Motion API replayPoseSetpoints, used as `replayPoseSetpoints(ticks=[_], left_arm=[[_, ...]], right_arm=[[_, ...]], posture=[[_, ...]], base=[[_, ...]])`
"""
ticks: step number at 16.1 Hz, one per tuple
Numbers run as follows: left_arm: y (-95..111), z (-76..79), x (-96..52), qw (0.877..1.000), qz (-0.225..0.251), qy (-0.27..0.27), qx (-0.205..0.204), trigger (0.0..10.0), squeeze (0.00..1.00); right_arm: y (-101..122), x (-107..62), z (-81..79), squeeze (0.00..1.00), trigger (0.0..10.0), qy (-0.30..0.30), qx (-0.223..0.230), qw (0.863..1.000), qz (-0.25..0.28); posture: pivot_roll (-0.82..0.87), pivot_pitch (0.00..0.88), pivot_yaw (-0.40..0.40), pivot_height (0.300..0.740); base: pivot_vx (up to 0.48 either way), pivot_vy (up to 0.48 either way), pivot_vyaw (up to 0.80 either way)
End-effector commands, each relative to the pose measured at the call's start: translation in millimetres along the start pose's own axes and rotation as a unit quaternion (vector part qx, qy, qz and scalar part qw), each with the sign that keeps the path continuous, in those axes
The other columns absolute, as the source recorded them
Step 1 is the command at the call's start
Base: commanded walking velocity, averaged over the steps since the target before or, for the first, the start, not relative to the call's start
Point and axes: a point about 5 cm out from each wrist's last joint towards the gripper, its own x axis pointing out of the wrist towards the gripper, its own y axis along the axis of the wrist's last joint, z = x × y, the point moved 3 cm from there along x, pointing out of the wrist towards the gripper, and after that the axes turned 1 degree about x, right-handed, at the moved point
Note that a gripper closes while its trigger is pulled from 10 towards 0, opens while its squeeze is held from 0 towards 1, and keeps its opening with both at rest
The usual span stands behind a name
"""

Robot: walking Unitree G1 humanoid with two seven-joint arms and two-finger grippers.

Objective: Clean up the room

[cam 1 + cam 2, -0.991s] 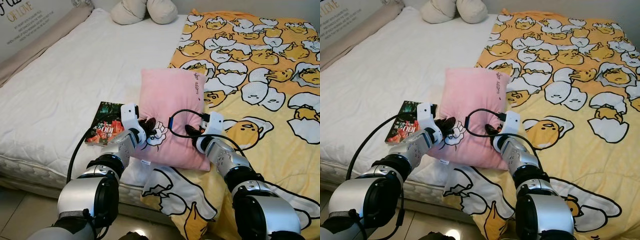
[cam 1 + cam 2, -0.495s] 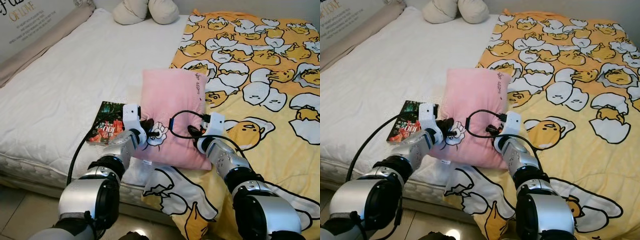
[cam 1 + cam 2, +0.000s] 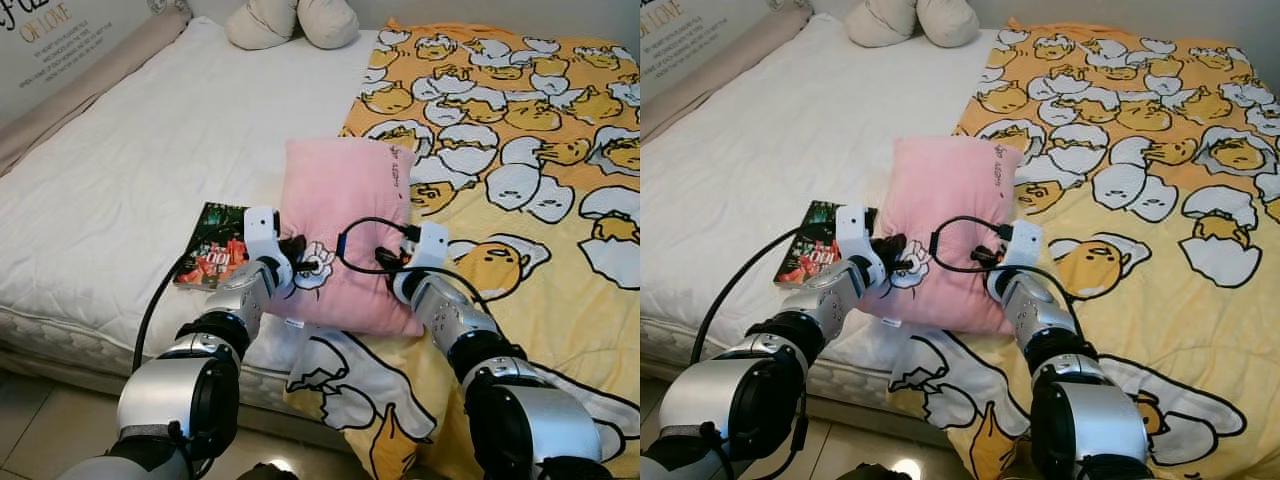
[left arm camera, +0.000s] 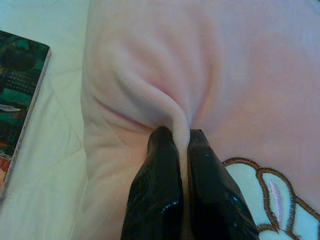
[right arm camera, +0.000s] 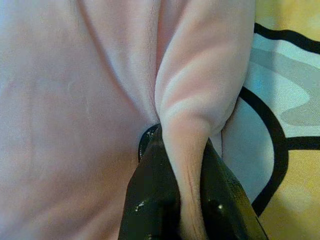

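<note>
A pink pillow (image 3: 345, 215) with an embroidered cartoon patch lies on the bed, partly on the white mattress and partly on the yellow blanket. My left gripper (image 3: 297, 252) is shut on a fold of fabric at the pillow's left side (image 4: 177, 137). My right gripper (image 3: 388, 262) is shut on a pinched fold at its right edge (image 5: 181, 135). Both hold it near its front end.
A dark book (image 3: 212, 244) with red print lies on the white mattress (image 3: 150, 150) just left of the pillow. A yellow blanket (image 3: 520, 130) with egg cartoons covers the right half. A cream cushion (image 3: 290, 22) sits at the head. The bed's front edge (image 3: 90, 350) is near my arms.
None of the objects has moved noticeably; both grippers stay clamped on the pillow, and the view has shifted slightly.
</note>
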Motion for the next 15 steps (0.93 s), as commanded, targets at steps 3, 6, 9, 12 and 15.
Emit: replayPoseSetpoints(ticks=[3, 6, 9, 12, 15], left_arm=[[5.1, -4.4, -0.4, 1.000, 0.007, 0.014, 0.018, 0.0, 0.00], [50.2, 5.2, 1.6, 0.988, 0.081, 0.004, 0.130, 10.0, 0.00], [91.8, 15.3, -2.6, 0.978, 0.157, -0.021, 0.133, 10.0, 0.00], [140.5, 26.6, -18.4, 0.952, 0.247, -0.049, 0.174, 10.0, 0.00], [153.3, 21.0, -26.1, 0.940, 0.272, -0.035, 0.202, 10.0, 0.00]], right_arm=[[4.1, 2.7, -9.7, 0.00, 0.0, 0.010, -0.004, 1.000, 0.009], [53.9, -2.5, -36.4, 0.00, 10.0, 0.038, -0.136, 0.979, 0.145], [84.2, -17.1, -36.9, 0.00, 10.0, 0.018, -0.154, 0.960, 0.233], [96.4, -42.9, -36.8, 0.00, 10.0, -0.004, -0.157, 0.939, 0.306], [78.9, -59.3, -31.5, 0.00, 10.0, -0.018, -0.168, 0.933, 0.317]], posture=[[-0.17, 0.002, 0.070, 0.740], [-0.17, 0.002, 0.068, 0.740], [-0.18, 0.000, 0.067, 0.740], [-0.18, 0.000, 0.065, 0.740], [-0.18, 0.000, 0.072, 0.740]], base=[[0.000, 0.000, 0.00], [0.000, 0.000, 0.00], [0.000, 0.000, 0.00], [0.000, 0.000, 0.00], [0.000, 0.000, 0.00]])
